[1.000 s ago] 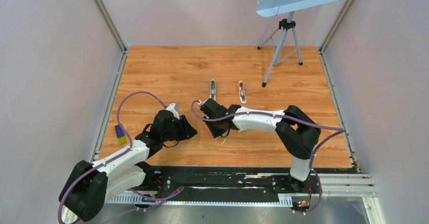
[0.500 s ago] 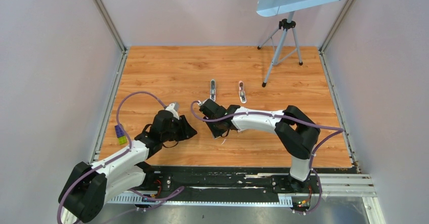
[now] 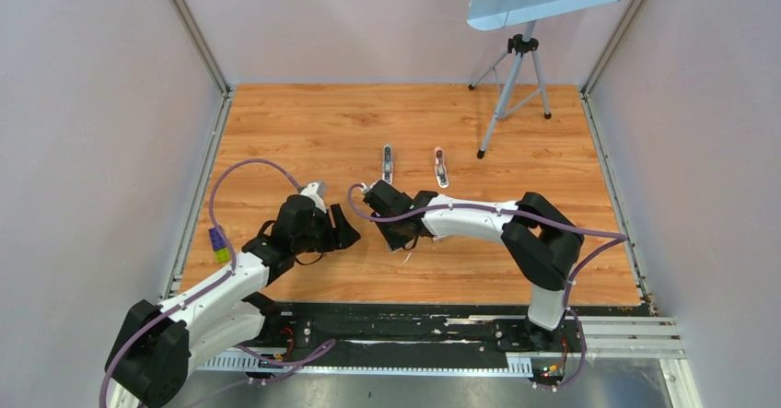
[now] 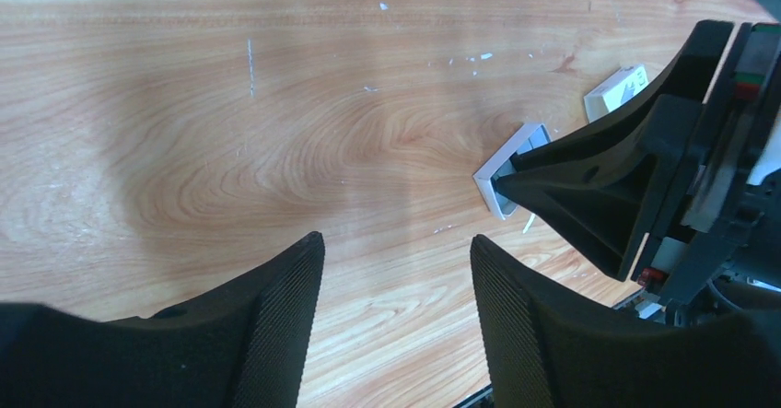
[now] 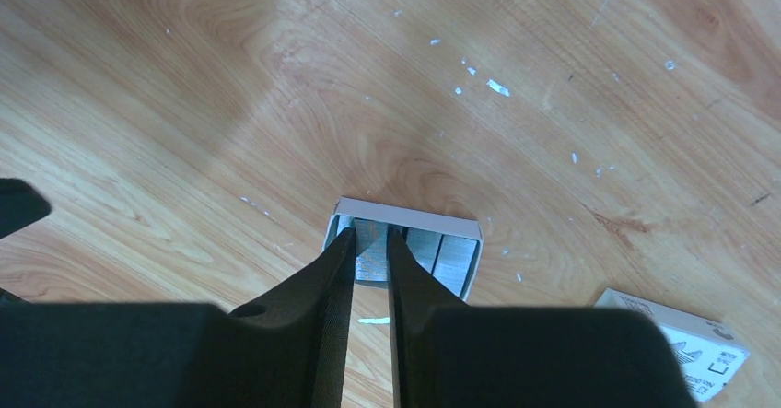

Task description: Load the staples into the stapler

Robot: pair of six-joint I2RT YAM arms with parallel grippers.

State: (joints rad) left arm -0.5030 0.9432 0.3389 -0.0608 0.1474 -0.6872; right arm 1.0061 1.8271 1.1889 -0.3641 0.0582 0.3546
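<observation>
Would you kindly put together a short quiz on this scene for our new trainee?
1. True or false: the left gripper is holding something.
2. Multiple choice: the right gripper reaches into A) the white tray, B) a bowl, C) a drawer.
3. Fill in: the right jaws are closed around a strip of ____.

Key:
1. False. Its jaws stand open, with only bare table between them.
2. A.
3. staples.
</observation>
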